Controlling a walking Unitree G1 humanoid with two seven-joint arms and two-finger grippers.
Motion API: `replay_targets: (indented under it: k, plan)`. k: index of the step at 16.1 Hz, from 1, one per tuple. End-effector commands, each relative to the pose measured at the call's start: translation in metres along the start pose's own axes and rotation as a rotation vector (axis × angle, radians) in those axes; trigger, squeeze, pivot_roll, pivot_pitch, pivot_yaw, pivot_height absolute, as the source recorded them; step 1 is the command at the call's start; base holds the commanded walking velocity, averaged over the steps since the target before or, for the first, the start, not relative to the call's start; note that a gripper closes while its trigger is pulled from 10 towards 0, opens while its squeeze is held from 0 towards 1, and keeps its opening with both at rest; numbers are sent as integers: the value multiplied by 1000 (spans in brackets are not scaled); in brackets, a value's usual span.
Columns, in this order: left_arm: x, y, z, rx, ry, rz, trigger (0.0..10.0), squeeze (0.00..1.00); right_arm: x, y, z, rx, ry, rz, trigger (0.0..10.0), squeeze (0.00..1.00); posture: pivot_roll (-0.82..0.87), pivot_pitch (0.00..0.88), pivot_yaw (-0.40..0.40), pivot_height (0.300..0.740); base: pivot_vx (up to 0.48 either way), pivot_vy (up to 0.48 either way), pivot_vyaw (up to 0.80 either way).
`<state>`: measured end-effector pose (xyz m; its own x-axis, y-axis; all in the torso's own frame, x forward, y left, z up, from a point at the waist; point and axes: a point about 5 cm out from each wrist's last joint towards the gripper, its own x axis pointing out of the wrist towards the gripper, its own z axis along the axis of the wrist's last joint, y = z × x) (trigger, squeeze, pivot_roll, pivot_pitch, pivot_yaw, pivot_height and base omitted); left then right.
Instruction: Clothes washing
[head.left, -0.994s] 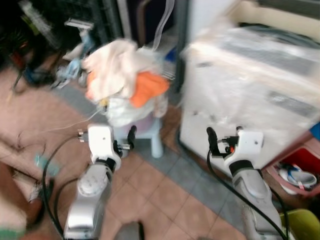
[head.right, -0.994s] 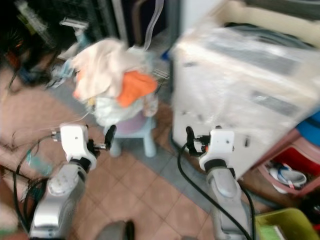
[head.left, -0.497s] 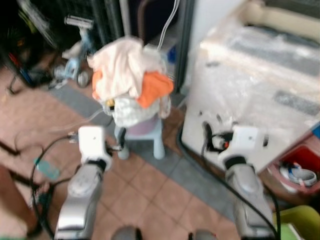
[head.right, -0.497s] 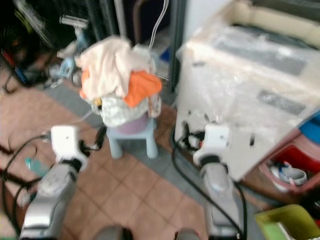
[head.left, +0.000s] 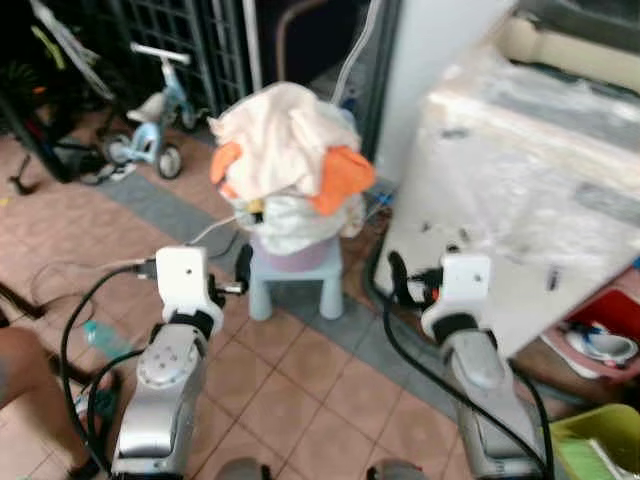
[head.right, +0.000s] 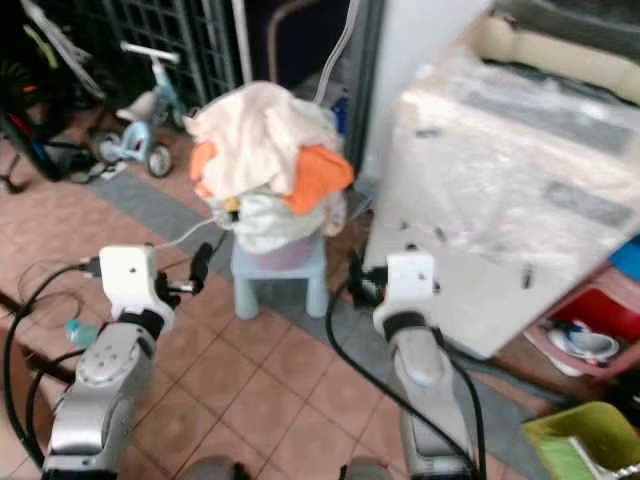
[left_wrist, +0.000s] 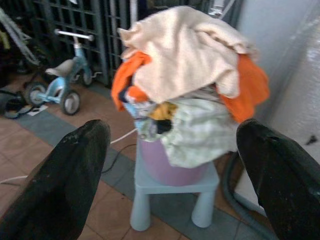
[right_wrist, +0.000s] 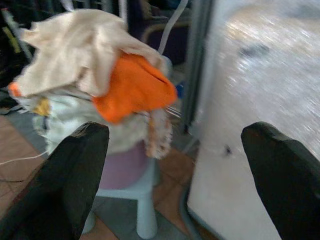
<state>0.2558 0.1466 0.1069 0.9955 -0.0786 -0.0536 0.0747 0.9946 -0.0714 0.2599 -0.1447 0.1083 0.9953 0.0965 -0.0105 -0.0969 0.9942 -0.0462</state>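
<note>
Centrally, a heaped mound of crumpled cream and orange laundry (head.left: 288, 165) overflows a lilac tub (left_wrist: 170, 162) on a pale-blue plastic stool (head.left: 296, 283); left gripper (left_wrist: 172, 172) and right gripper (right_wrist: 175, 172), fingers spread, face it beside the plastic-wrapped washing machine (head.left: 520, 220).

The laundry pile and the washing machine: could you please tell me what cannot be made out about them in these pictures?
- Purple basket: its contents lower down are hidden by the cream cloth and orange garment heaped on top, in the left wrist view.
- Washing machine: controls blurred under plastic wrap; cut off by the frame edge in both eye views.
- Red tub: cut off at the edge, contents too small.
- Left pincer and right pincer: both open, empty.
</note>
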Motion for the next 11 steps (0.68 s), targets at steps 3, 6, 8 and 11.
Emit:
replay_targets:
  k: [3, 6, 8, 11]
  plan:
    - [-1, 0, -1, -19, -3, 7, 10000, 0, -4, 1, 0, -8, -6, 51, 10000, 0, -48, 68, 15, 740, 384, 0, 0]
    - [1, -2, 0, -31, -11, 3, 10000, 0, -3, 6, 3, -12, -23, 101, 10000, 0, -53, 67, 10, 740, 440, 0, 0]
    - [0, -3, -2, -36, -7, 3, 10000, 0, -2, 8, 5, -23, -41, 135, 10000, 0, -51, 63, 10, 740, 480, 0, 0]
    - [1, -3, -2, -34, -7, 6, 10000, 0, -1, 14, 9, -41, -73, 191, 10000, 0, -48, 60, 5, 740, 480, 0, 756]
